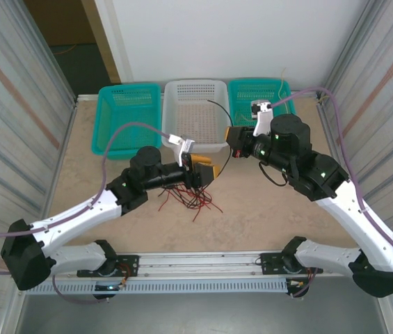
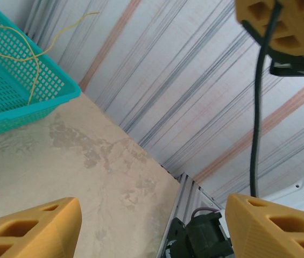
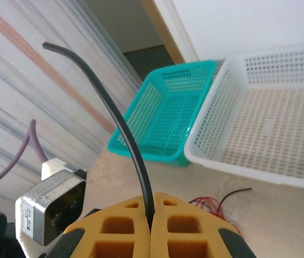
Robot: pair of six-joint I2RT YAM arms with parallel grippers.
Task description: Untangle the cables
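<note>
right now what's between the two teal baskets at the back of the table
A white basket sits there, side by side with the left teal basket and the right teal basket; the top view shows all three.

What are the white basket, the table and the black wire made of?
The white basket looks like plastic: smooth, moulded with rows of small holes. The table is beige and mottled like stone, matt; maybe laminate. The black cable is probably rubbery plastic outside, since it bends in a curve.

Red-black cables (image 1: 190,198) tangled on table (image 1: 266,216); black strand (image 3: 124,129) aloft.
</note>
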